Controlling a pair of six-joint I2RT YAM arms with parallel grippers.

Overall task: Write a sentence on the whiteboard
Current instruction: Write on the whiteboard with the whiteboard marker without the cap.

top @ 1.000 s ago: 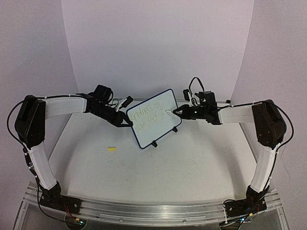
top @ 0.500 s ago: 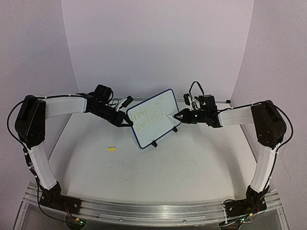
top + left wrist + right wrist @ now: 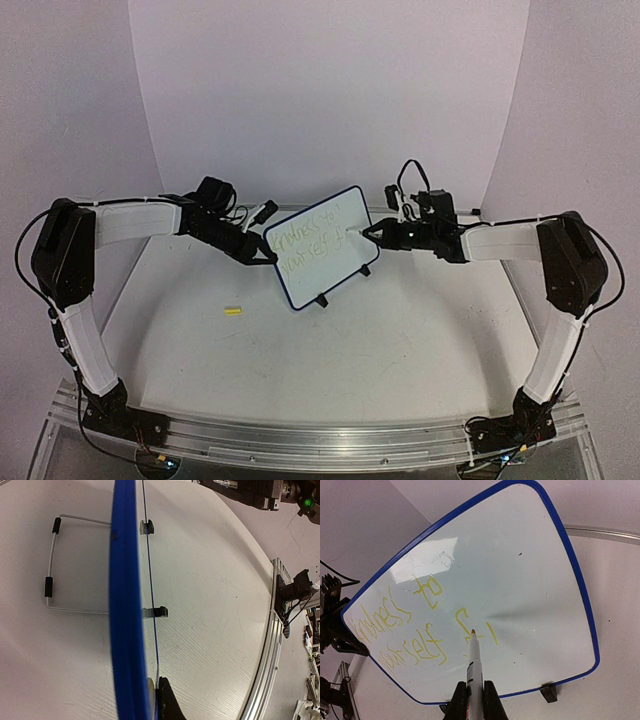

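Note:
The whiteboard [image 3: 322,246] stands tilted on its wire stand [image 3: 52,569] at mid-table, blue rim [image 3: 122,605] edge-on in the left wrist view. The sentence [image 3: 402,630] runs in two yellow lines, reading roughly "kindness to / yourself", with a few more strokes after it. My left gripper [image 3: 268,258] is shut on the board's left edge, its black finger [image 3: 169,705] against the face. My right gripper [image 3: 473,700] is shut on a white marker [image 3: 474,667]. The marker's orange tip sits at the board face beside the last strokes.
A small yellow marker cap [image 3: 233,311] lies on the table left of the board. Two black clip feet [image 3: 160,612] hold the board's lower edge. A metal rail [image 3: 300,440] runs along the near edge, and pale walls close in behind and at both sides.
The right gripper with the marker dipped slightly, then rose back and shifted a little right on the board's right half. The left arm and board stayed still.

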